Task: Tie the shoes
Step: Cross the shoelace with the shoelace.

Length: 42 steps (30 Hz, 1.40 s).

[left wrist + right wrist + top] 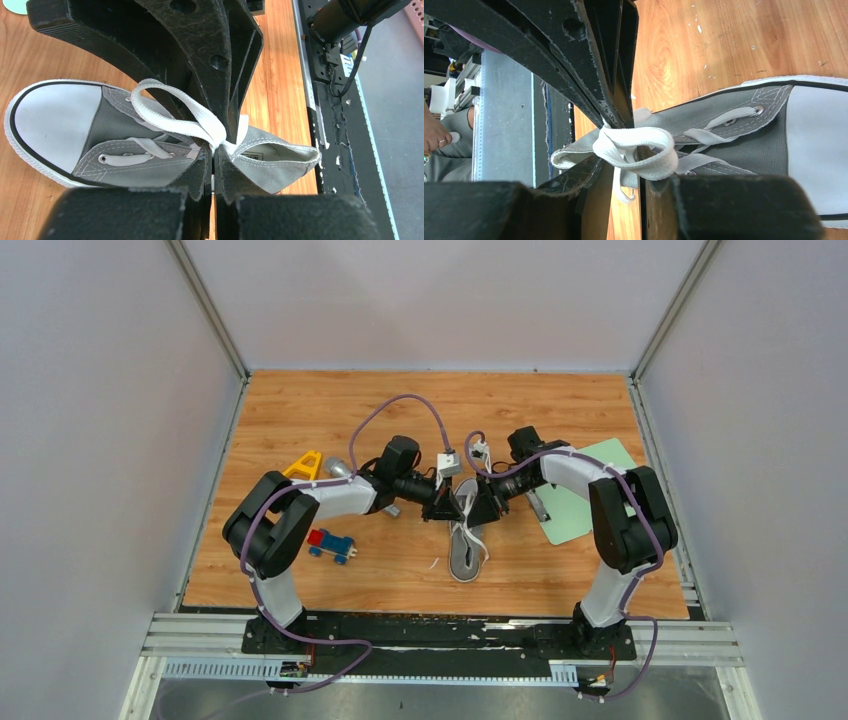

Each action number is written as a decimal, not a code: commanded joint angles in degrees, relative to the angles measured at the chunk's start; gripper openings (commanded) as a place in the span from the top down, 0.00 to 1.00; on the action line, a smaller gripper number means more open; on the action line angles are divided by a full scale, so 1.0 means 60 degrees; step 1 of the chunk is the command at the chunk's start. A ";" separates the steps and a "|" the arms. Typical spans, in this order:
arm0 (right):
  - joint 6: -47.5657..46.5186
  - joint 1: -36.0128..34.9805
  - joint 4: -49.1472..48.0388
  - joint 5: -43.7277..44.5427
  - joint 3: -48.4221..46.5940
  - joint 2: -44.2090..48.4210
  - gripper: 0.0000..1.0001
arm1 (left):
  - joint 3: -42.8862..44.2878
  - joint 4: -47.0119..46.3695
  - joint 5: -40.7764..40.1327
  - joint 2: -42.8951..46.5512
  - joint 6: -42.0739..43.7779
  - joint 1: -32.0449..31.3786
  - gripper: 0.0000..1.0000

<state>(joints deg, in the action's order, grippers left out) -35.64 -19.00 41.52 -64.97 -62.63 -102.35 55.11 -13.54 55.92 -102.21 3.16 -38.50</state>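
A grey canvas shoe [464, 552] with a white toe cap lies on the wooden table, heel toward the arms. Both grippers meet just above its lacing. My left gripper [450, 508] [215, 157] is shut, pinching the white lace [200, 120] where a loop comes off the knot. My right gripper [478, 508] [621, 167] stands open, with wood showing between its fingers. A lace loop [644, 150] lies across one of its fingertips, and a lace end hangs in the gap. The shoe's heel opening [280, 160] is pulled in toward the pinch.
A yellow triangular toy [305, 465] and a red and blue toy car [330, 545] sit left of the shoe, by the left arm. A pale green mat [585, 502] lies to the right under the right arm. Grey walls close in the table on three sides.
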 commanded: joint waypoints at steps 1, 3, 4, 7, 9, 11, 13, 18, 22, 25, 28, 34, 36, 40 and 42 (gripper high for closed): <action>0.0021 -0.0085 -0.0413 -0.0136 -0.0279 -0.0055 0.76 | 0.0138 -0.0222 0.0812 0.0410 0.0140 -0.0014 1.00; -0.0005 -0.0085 -0.0403 -0.0101 -0.0285 -0.0052 0.76 | 0.0189 -0.0146 0.1067 0.0390 0.0265 -0.0014 1.00; -0.0027 -0.0088 -0.0414 -0.0069 -0.0277 -0.0041 0.76 | 0.0226 0.0078 0.1088 0.0390 0.0441 -0.0014 1.00; -0.0169 -0.0086 -0.0392 -0.0013 -0.0235 0.0019 0.76 | 0.0516 0.0805 0.0675 0.0440 0.0929 -0.0014 0.97; -0.0275 -0.0086 -0.0295 0.0047 -0.0293 -0.0013 0.76 | 0.0741 0.1422 0.0440 0.0467 0.1430 -0.0014 0.87; -0.0412 -0.0085 -0.0097 0.0072 -0.0398 -0.0094 0.76 | 0.0909 0.2026 0.0218 0.0512 0.1939 -0.0014 0.77; -0.0527 -0.0085 0.0048 0.0076 -0.0493 -0.0158 0.76 | 0.0988 0.2533 0.0051 0.0538 0.2267 -0.0014 0.73; -0.0594 -0.0096 0.0197 0.0029 -0.0631 -0.0197 0.76 | 0.1167 0.3001 0.0149 0.0461 0.2736 -0.0039 0.71; -0.0594 -0.0085 0.0235 -0.0080 -0.0623 -0.0211 0.76 | 0.1283 0.3295 0.0154 0.0408 0.3019 -0.0093 0.70; -0.0654 -0.0085 0.0308 -0.0181 -0.0606 -0.0262 0.76 | 0.1317 0.3463 0.0187 0.0408 0.3228 -0.0139 0.71; -0.0777 -0.0099 0.0506 -0.0241 -0.0674 -0.0333 0.75 | 0.1320 0.3453 0.0154 0.0406 0.3251 -0.0146 0.80; -0.1013 -0.0154 0.0824 -0.0427 -0.0827 -0.0481 0.75 | 0.1273 0.3143 0.0044 0.0359 0.3035 -0.0146 0.99; -0.1092 -0.0182 0.0952 -0.0552 -0.0862 -0.0538 0.75 | 0.1173 0.2867 -0.0060 0.0383 0.2806 -0.0146 1.00; -0.1253 -0.0185 0.1166 -0.0704 -0.0941 -0.0656 0.73 | 0.1082 0.2470 -0.0121 0.0384 0.2335 -0.0148 1.00; -0.1341 -0.0196 0.1286 -0.0763 -0.0982 -0.0728 0.73 | 0.1052 0.2205 -0.0159 0.0355 0.1900 -0.0150 1.00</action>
<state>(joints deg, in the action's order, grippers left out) -40.60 -19.73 47.03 -65.98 -66.46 -105.60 61.25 4.51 55.29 -101.65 18.85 -39.03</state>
